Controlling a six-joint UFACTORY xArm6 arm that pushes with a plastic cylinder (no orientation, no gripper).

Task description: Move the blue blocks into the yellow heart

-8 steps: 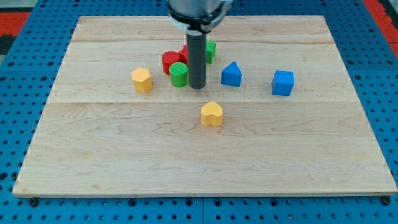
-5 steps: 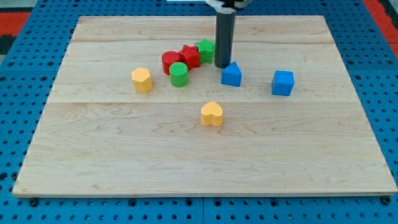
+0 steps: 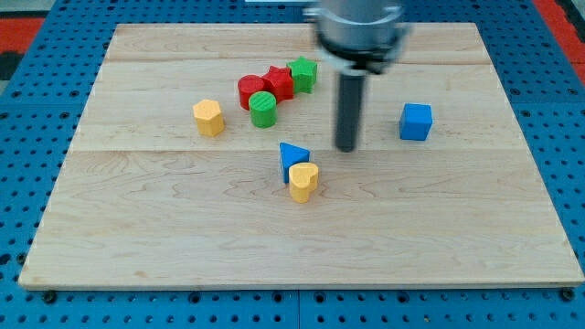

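Observation:
The yellow heart (image 3: 304, 181) lies near the middle of the board. A blue triangular block (image 3: 292, 156) rests against its upper left side, touching it. A blue cube (image 3: 416, 121) stands apart at the view's right. My tip (image 3: 345, 148) is between the two blue blocks, right of and slightly above the blue triangular block, a short gap from it. The rod looks blurred.
A yellow hexagonal block (image 3: 208, 117) sits at the left. A cluster of a red cylinder (image 3: 250, 90), a green cylinder (image 3: 263, 109), a red star (image 3: 279, 81) and a green star (image 3: 303, 72) lies toward the top. The wooden board (image 3: 183, 256) has blue pegboard around it.
The blue triangular block has moved down and left and now touches the yellow heart, which has shifted and turned slightly. My tip swung from the top of the board to the right of that block.

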